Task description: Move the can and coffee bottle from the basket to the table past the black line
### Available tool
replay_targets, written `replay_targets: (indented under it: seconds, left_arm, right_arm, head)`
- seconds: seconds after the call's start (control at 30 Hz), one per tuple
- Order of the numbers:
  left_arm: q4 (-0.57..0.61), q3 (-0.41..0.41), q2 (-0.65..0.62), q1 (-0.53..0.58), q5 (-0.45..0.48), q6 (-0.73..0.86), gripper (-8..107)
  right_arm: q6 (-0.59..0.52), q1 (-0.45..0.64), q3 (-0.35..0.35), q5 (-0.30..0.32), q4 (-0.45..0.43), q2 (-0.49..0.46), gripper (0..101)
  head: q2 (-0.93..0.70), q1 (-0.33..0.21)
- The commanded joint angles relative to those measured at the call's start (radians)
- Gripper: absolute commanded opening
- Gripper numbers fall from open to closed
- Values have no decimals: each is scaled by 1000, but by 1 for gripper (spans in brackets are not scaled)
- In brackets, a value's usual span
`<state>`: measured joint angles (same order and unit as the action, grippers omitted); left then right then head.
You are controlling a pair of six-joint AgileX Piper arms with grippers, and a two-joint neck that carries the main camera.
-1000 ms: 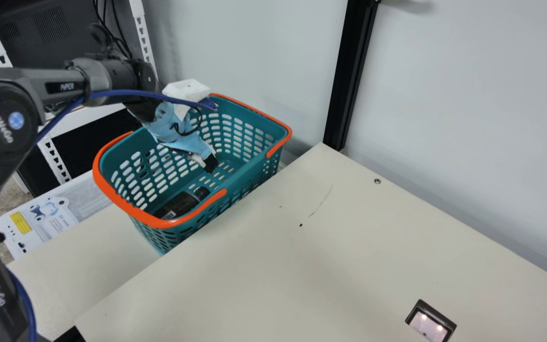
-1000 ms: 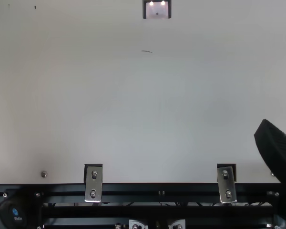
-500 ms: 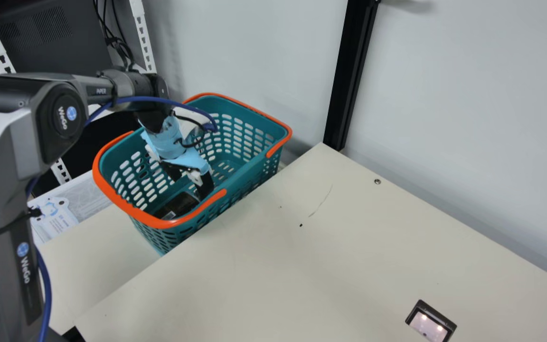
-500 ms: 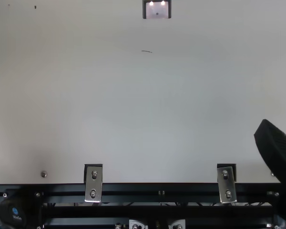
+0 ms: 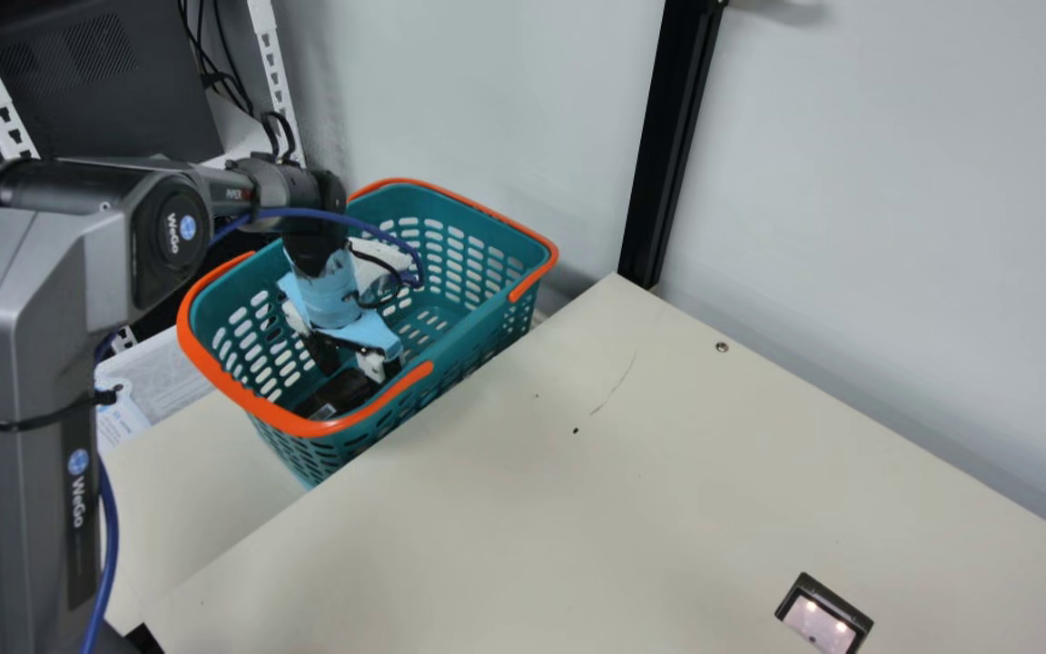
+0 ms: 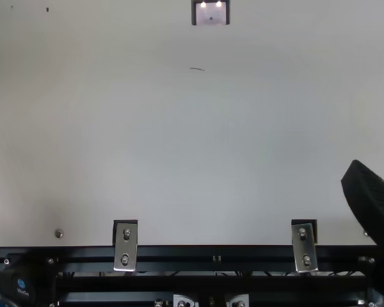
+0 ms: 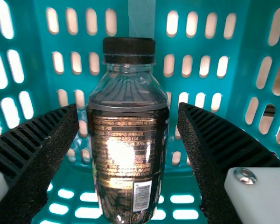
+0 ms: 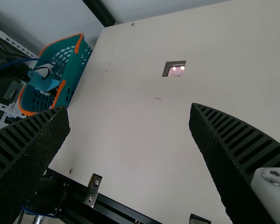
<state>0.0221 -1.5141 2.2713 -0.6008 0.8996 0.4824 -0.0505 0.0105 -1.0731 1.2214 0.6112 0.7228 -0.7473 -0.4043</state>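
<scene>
Our left gripper (image 7: 129, 109) and right gripper (image 8: 129, 109) are spread, and if we pinch the coffee bottle (image 7: 126, 158) by its sloping shoulder, it may slip free.

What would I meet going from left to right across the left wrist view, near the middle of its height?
One black ribbed finger, a dark bottle, the other black ribbed finger.
</scene>
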Motion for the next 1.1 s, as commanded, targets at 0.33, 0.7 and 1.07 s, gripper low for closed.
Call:
replay_targets:
  seconds: [0.33,0.7,1.07]
  left_arm:
    - [-27,-1,37,10,-1,-19,90]
    - [-23,25,-11,10,-63,-30,10]
    - [67,109,-235,28,-186,14,10]
  right_arm:
    - [0,0,0,0,0,0,101]
    - [0,0,0,0,0,0,101]
    - [0,0,0,0,0,0,101]
  head:
    - [-16,-28]
    - [-16,-28]
    - [-16,-28]
